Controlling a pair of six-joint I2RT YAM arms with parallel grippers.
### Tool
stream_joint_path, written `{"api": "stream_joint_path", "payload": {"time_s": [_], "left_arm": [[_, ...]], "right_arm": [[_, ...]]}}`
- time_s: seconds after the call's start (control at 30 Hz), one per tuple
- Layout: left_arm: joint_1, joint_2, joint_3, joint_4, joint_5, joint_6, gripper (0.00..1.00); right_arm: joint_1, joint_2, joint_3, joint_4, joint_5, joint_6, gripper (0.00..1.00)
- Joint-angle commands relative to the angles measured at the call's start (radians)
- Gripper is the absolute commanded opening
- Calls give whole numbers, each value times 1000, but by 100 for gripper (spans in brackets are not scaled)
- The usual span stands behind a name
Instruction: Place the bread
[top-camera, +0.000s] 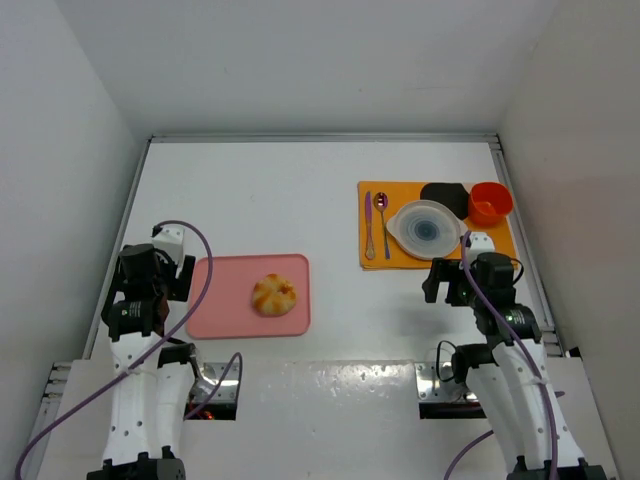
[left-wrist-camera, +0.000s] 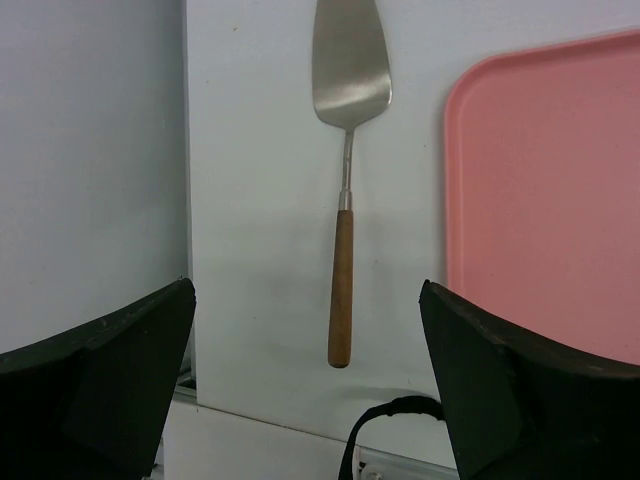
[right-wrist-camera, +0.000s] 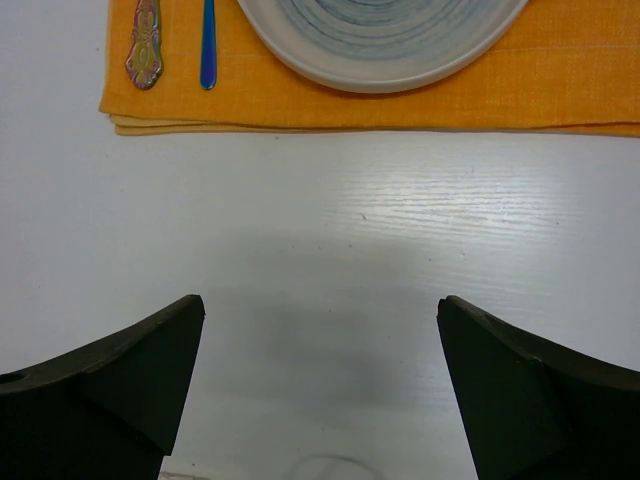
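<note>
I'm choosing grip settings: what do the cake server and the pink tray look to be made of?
Cake server: the blade looks like brushed metal, with a dull grey sheen; the handle looks like wood, warm brown and matte. Pink tray: probably plastic, with a smooth, even colour and a moulded raised rim.

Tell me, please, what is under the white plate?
An orange placemat lies under the white plate. The plate covers the middle of the mat, so whether anything else is beneath it cannot be seen.
</note>
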Motion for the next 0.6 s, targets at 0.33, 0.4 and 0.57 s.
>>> {"api": "stream_joint_path", "payload": {"time_s": [0.33, 0.4, 0.57], "left_arm": [[0, 110, 131, -8, 52, 81, 100], [0, 253, 190, -42, 86, 81, 100], [36, 646, 414, -240, 160, 16, 73]], "right_arm": [[4, 136, 122, 46, 15, 101, 100], [19, 232, 171, 38, 4, 129, 100], [200, 442, 335, -23, 171, 141, 100]]}}
